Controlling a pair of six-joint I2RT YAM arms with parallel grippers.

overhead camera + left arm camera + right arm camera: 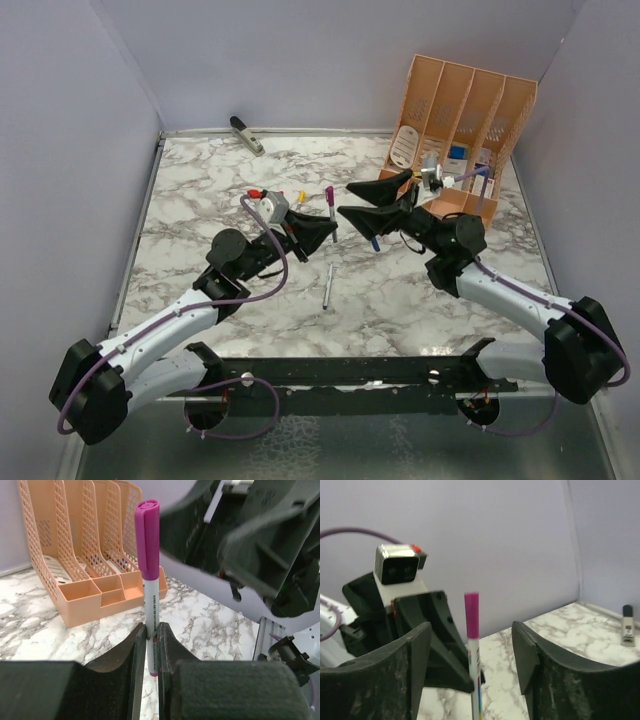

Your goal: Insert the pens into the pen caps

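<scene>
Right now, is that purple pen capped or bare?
Capped. A purple cap covers the top of the pen, which stands upright, clamped in the left gripper.

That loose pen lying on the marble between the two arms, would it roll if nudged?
Probably. The loose pen looks like a thin round barrel lying flat on the smooth marble table, so a sideways nudge would likely roll it. It looks stiff and light, so lifting should not bend it.
</scene>
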